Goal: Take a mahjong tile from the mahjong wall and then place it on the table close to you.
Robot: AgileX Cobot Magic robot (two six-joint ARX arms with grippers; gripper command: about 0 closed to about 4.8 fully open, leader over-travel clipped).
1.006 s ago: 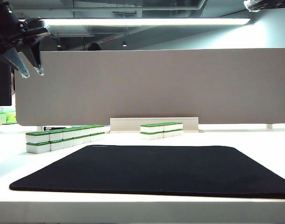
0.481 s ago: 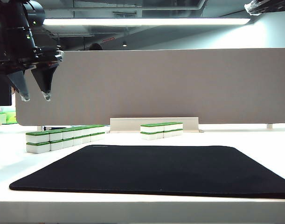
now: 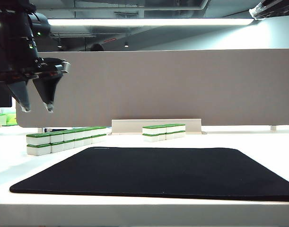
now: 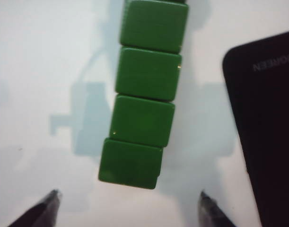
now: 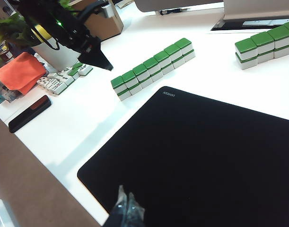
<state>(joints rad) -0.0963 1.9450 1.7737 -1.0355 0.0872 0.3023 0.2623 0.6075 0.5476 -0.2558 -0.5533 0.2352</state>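
Left gripper (image 3: pixel 36 109), fingers spread, empty, hangs directly above near end of green-topped white mahjong wall (image 3: pixel 65 139); right gripper (image 5: pixel 127 208) pressed together, idle far right.

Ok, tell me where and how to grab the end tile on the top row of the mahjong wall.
Come straight down with the left tool, which hangs open above that end. Pinch the end tile across its two short side faces: they look bare and clear, while one long face butts its neighbour in the mahjong wall. Grip only the top tile; another lies beneath.

Grey partition panel (image 3: pixel 182 87) at twelve o'clock; shorter tile row (image 3: pixel 164 132) before it; orange cloth (image 5: pixel 20 72) at nine o'clock.
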